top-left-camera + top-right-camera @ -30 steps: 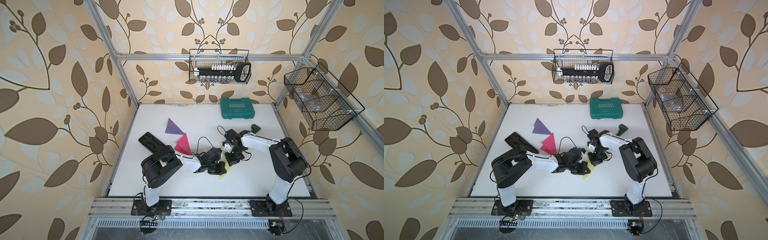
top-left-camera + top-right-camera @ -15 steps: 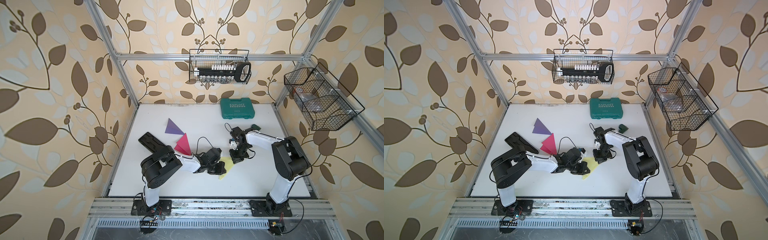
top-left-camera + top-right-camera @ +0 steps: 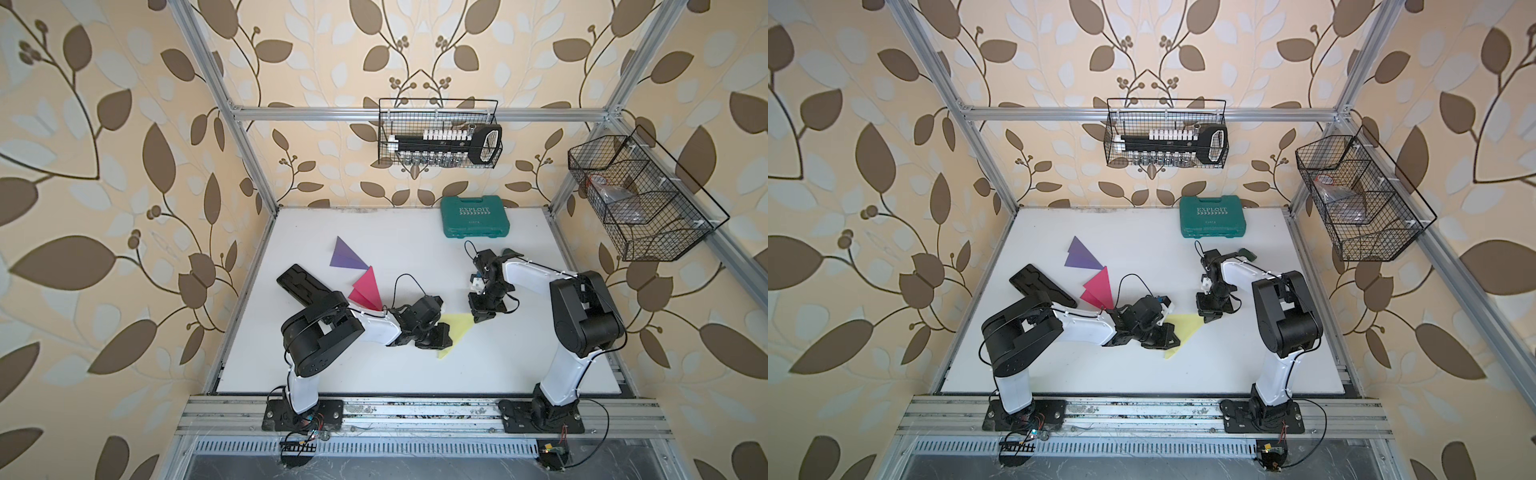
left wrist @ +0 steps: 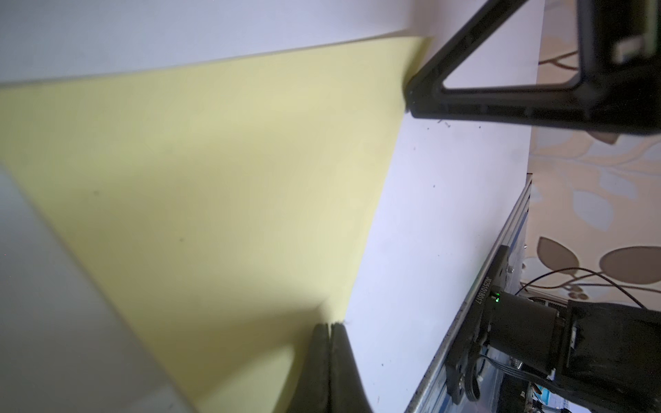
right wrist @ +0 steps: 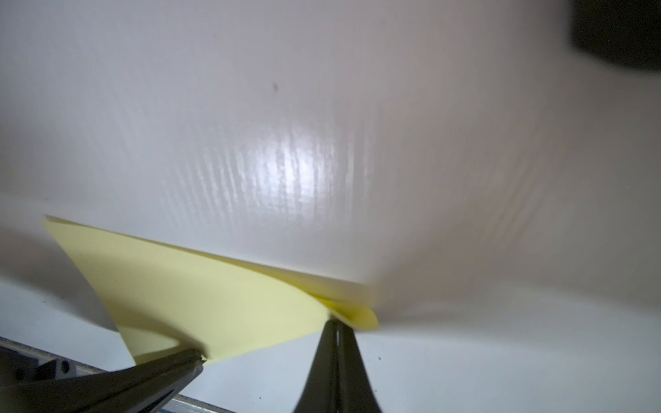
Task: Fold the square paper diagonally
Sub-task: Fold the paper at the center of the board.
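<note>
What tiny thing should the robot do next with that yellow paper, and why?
Probably press the shut right jaws down on the nearest corner of the yellow paper and rub along the edge. The paper already lies as a triangle, with the shut left jaws resting on another edge, but at that corner its layers gape apart.

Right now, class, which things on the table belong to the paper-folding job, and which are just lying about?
Job: yellow paper, left gripper, right gripper.
Lying about: purple paper, pink paper, green case, black tray.
</note>
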Controlling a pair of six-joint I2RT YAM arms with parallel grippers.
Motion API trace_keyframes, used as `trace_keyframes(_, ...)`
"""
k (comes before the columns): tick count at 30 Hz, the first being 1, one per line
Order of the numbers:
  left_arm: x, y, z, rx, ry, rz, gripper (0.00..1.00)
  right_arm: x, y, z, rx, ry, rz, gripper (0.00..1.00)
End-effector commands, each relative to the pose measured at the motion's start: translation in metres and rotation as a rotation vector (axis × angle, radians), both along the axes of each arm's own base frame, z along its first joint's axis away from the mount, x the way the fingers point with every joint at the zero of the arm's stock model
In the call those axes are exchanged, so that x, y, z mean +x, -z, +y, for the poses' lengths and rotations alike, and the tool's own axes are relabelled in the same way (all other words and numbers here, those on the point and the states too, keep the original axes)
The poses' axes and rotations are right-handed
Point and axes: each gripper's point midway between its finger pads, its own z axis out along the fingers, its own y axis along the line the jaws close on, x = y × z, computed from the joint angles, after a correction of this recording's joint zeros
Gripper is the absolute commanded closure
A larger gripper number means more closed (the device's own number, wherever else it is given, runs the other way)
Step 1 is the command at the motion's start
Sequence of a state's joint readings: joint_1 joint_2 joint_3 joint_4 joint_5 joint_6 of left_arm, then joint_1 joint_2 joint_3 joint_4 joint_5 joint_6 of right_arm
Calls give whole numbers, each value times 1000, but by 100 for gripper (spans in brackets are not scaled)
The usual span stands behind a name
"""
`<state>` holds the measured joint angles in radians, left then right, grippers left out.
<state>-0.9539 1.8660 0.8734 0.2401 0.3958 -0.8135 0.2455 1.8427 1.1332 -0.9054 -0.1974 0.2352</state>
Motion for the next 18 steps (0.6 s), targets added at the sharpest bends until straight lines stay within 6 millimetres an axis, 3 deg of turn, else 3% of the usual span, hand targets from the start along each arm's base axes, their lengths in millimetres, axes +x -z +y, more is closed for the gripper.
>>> trace_keyframes(1,-24,53,52,248,-14,113,100,18,16,-20,-74,23,-27,100)
trace_keyframes(12,-24,51,53,257,-12,110,100,41,3,-27,-3,98,-63,100)
trace_keyframes(18,-19,43,49,246,-22,97,100,25,-33,-14,37,82,-130,100)
